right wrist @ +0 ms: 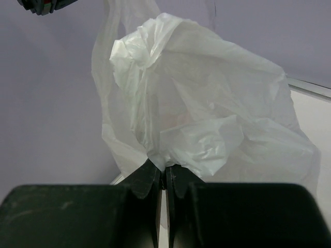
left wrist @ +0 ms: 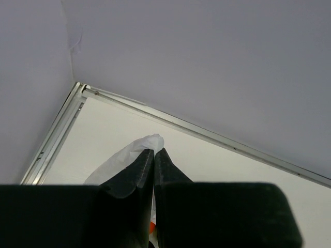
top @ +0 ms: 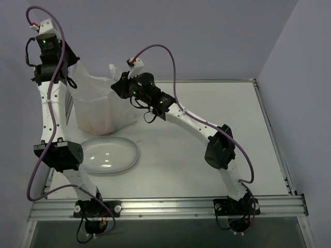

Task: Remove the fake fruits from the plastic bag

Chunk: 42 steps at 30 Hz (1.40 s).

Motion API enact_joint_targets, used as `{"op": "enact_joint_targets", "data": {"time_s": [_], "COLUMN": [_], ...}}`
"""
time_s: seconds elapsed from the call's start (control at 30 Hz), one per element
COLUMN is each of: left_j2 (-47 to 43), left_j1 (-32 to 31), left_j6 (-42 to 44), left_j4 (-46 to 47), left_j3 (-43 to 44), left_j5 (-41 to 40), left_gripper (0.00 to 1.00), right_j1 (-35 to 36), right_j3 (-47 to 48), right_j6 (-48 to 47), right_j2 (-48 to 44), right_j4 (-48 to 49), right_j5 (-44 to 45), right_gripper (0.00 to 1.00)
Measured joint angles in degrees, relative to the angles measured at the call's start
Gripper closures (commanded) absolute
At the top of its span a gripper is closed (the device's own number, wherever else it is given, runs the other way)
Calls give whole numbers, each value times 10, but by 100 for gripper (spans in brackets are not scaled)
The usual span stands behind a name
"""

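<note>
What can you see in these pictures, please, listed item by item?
plastic bag: one, translucent white, far left of the table, held up
fruits: count unclear, orange-red tint through the bag's bottom
plate: one, white, oval, in front of the bag
table: one, white
left arm, right arm: white and black, purple cables
left gripper: shut on the bag's left edge
right gripper: shut on the bag's right edge

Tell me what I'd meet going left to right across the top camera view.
The left gripper → plastic bag → right gripper → right arm's elbow. The white plate is omitted because it overlaps the bag.
</note>
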Motion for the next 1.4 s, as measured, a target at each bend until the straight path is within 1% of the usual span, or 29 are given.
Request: {"op": "enact_joint_targets", "data": {"time_s": [0.2, 0.27, 0.3, 0.37, 0.43, 0.47, 0.57, 0.63, 0.67, 0.7, 0.8, 0.87, 0.9, 0.93, 1.0, 1.03, 1.07, 1.1, 1.13, 1.17, 1.23, 1.27, 1.33, 1.4], "left_j2": [7, 7, 5, -19, -48, -66, -80, -79, -79, -80, -97, -143, -176, -212, -288, -328, -367, -402, -431, -455, -502, -507, -487, -432], "left_j1": [9, 15, 17, 21, 28, 32, 41, 47, 49, 51, 56, 57, 56, 56, 54, 52, 48, 42, 32, 17, -30, -55, -99, -119], "left_j6": [-21, -21, -21, -21, -26, -34, -44, -48, -51, -52, -63, -67, -69, -69, -68, -68, -70, -72, -71, -73, -74, -75, -78, -78], "left_j4": [1, 1, 8, 39, 73, 95, 113, 113, 111, 109, 105, 99, 99, 97, 89, 86, 83, 80, 80, 74, 57, 56, 53, 57], "left_j3": [13, 12, 4, -63, -158, -222, -332, -377, -393, -403, -414, -431, -441, -451, -463, -467, -473, -480, -491, -504, -526, -533, -539, -533], "left_j5": [35, 40, 40, 39, 39, 39, 35, 30, 28, 26, 22, 19, 15, 9, -2, -8, -11, -17, -23, -30, -45, -50, -59, -65], "left_gripper": [98, 98, 98, 98, 98, 98, 97, 73, 58, 31, 7, 1, 5, 6, 5, 22, 41, 58, 82, 89, 97, 98, 98, 98], "right_j1": [-3, -3, -3, -3, -5, -7, -10, -14, -15, -16, -18, -19, -19, -19, -19, -19, -19, -19, -19, -19, -19, -19, -19, -19], "right_j3": [21, 1, -24, -89, -158, -192, -269, -303, -315, -325, -343, -347, -348, -348, -349, -349, -350, -352, -353, -355, -357, -358, -361, -366], "right_j6": [-10, -13, -14, -13, -11, -10, -4, 1, 3, 5, 9, 11, 11, 13, 15, 17, 19, 19, 21, 21, 24, 25, 27, 28], "right_j2": [0, -5, -13, -29, -40, -40, -38, -34, -31, -30, -30, -30, -30, -30, -30, -30, -30, -30, -30, -30, -30, -30, -31, -31], "right_j4": [-23, -15, -7, 21, 47, 59, 70, 79, 86, 90, 107, 120, 126, 132, 141, 145, 149, 152, 155, 156, 158, 159, 161, 164], "right_j5": [0, 1, 1, 4, 11, 15, 20, 22, 23, 24, 24, 25, 25, 24, 24, 24, 24, 24, 24, 23, 23, 22, 21, 21], "right_gripper": [100, 100, 100, 100, 100, 100, 100, 100, 100, 100, 100, 100, 100, 100, 100, 100, 100, 100, 100, 100, 100, 100, 100, 100]}}
